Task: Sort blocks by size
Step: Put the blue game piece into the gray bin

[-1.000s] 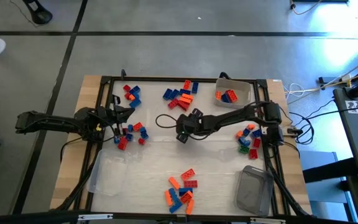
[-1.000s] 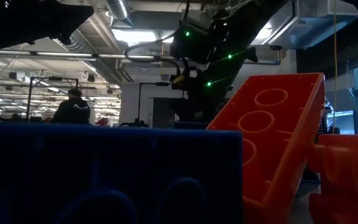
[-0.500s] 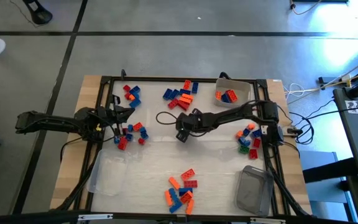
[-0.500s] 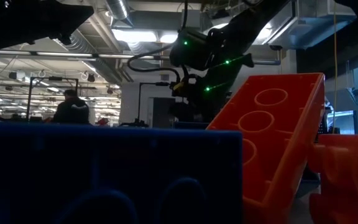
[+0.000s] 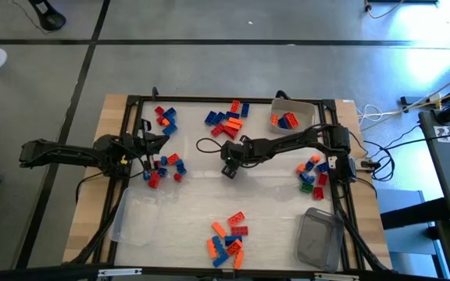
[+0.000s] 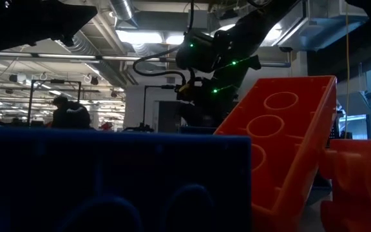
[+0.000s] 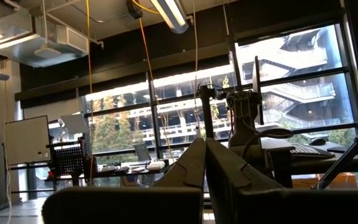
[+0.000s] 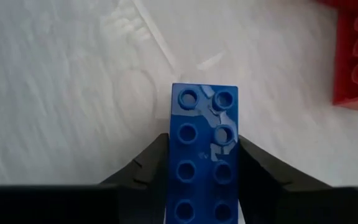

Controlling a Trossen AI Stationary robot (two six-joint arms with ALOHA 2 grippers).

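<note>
two dark jointed arms with black cables and small green lights.

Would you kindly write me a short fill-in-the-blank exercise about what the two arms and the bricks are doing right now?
1. The right pincer is closed on a long brick whose colour is ____.
2. That brick's studs run in ____ rows along its length.
3. The left pincer is ____, holding nothing, over the table's left side.
4. The clear tub at the far right of the table already holds bricks; the grey tub nearer the front is ____.

Missing words: blue; two; shut; empty
</note>
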